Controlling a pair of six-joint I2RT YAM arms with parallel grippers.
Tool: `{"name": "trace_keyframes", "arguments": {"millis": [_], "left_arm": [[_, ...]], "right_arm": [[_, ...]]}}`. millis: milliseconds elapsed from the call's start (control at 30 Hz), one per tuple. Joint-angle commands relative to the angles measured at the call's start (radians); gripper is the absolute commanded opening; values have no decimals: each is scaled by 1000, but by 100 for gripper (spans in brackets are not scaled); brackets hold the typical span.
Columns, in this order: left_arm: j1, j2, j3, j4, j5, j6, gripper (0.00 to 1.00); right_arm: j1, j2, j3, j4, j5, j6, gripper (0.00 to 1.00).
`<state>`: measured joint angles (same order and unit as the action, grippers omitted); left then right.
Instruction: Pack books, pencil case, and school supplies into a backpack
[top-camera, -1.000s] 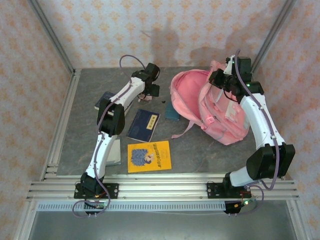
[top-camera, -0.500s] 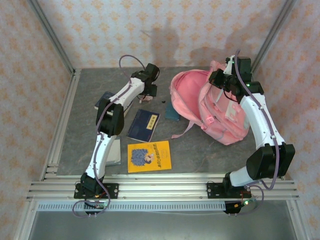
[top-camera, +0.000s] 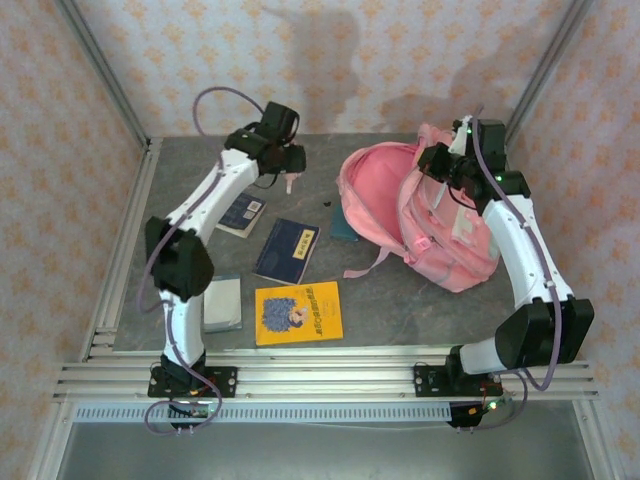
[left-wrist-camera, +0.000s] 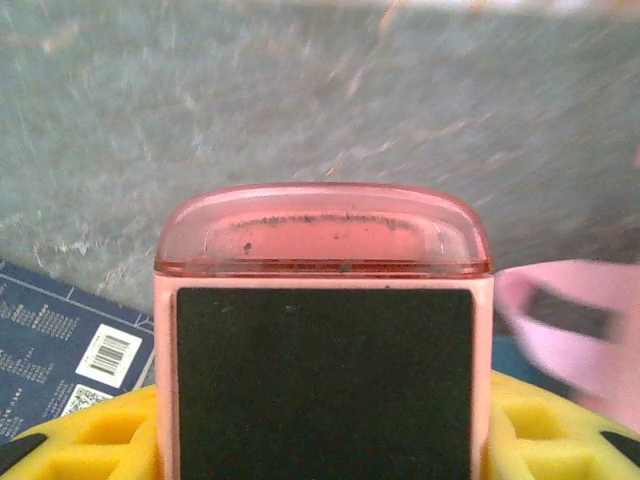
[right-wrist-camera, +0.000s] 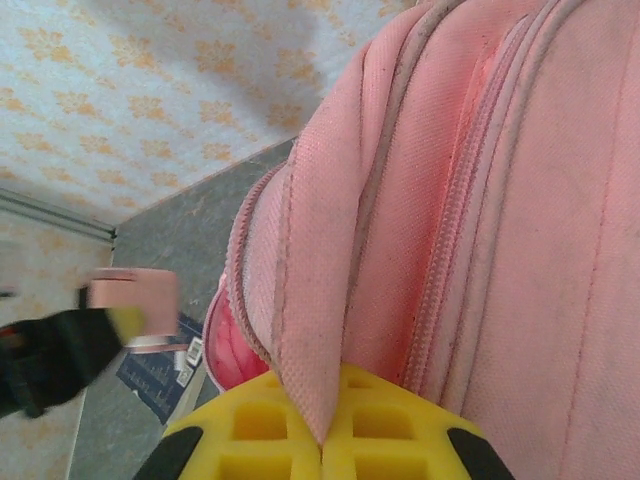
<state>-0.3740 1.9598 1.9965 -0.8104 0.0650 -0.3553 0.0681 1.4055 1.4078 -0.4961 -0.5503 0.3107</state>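
Observation:
My left gripper (top-camera: 289, 170) is shut on the pink pencil sharpener (top-camera: 292, 183), lifted above the table's back left. Up close, the sharpener (left-wrist-camera: 322, 330) sits between yellow fingers (left-wrist-camera: 90, 445). The pink backpack (top-camera: 445, 225) stands at the right with its main compartment (top-camera: 368, 190) gaping toward the left. My right gripper (top-camera: 440, 160) is shut on the backpack's top edge, the fabric (right-wrist-camera: 310, 300) pinched between its pads (right-wrist-camera: 250, 430). Two navy books (top-camera: 243, 214) (top-camera: 288, 250), a yellow book (top-camera: 298, 312) and a grey-blue book (top-camera: 222, 303) lie flat. The pencil case is out of view.
A small dark-teal pad (top-camera: 343, 225) lies against the backpack's open mouth. A pink strap (top-camera: 368, 262) trails onto the table. Metal frame rails (top-camera: 125, 240) border the left side and near edge; patterned walls close the back.
My left gripper closed on the sharpener and rose with it toward the back left, uncovering the navy book beneath. The right arm kept its hold on the backpack.

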Motion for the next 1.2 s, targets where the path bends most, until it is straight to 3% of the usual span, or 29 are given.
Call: {"name": "trace_keyframes", "arguments": {"millis": [0, 167, 633, 1167], "left_arm": [[-44, -104, 13, 34, 107, -64, 42], [-134, -145, 33, 31, 186, -103, 44], [-296, -55, -74, 290, 361, -327, 44], [-367, 298, 124, 505, 434, -561, 45]], "right_arm": [[-5, -69, -15, 152, -97, 0, 0], [-5, -89, -21, 238, -273, -15, 0], [-8, -212, -176, 393, -289, 72, 0], [-11, -177, -168, 632, -433, 283, 0]]}}
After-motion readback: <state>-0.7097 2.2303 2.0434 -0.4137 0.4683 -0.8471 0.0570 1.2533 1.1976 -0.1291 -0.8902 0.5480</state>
